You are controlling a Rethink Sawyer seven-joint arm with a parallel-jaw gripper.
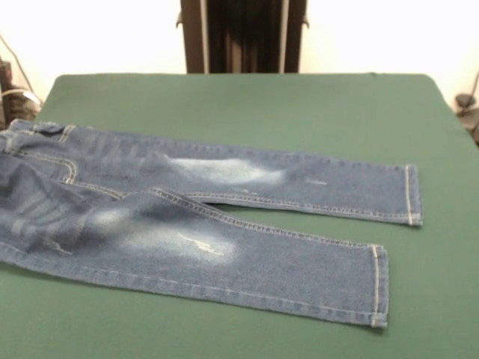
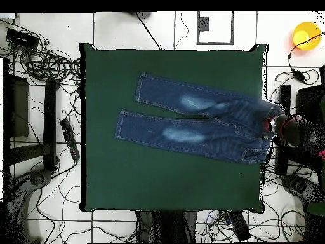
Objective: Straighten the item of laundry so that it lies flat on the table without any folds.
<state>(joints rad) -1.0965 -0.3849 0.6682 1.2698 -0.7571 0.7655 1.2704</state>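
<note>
The small blue denim jeans (image 1: 224,224) with pale faded patches and tan stitching lie spread on the dark green felt tabletop (image 1: 314,112). Both legs lie straight, slightly splayed. The gripper (image 2: 284,125) sits at the waistband; whether it grips, I cannot tell.

The floor (image 2: 114,32) is pale, laid in large tiles with dark seams, and black cables (image 2: 47,63) sprawl in loops across it on one side. A yellow-orange round object (image 2: 306,35) glows in one corner, a wire trailing from it. Dark equipment boxes (image 2: 16,108) sit along the edge. Behind, a bright white wall (image 1: 97,37) is washed out with light.
</note>
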